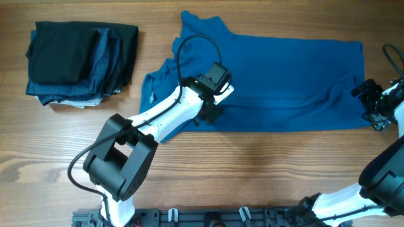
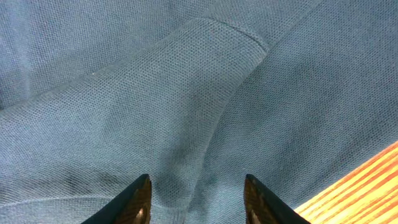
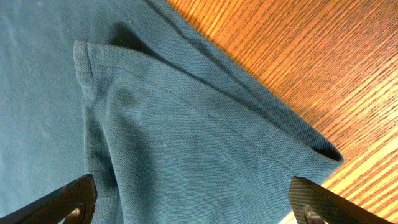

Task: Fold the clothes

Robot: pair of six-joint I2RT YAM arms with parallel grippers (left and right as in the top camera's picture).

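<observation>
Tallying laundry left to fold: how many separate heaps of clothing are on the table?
2: the blue polo shirt spread across the middle and right, and a dark folded stack at top left; its layers may hide more.

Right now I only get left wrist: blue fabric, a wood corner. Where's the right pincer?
Observer: The right pincer is at the right end of the blue polo shirt, opposite the collar.
Operator: Holding anything?
Observer: No. It's wide open, and its fingers flank a hemmed corner of the shirt.
Operator: Anything else out there?
Observer: A stack of dark folded garments, left of the shirt and apart from it.
</observation>
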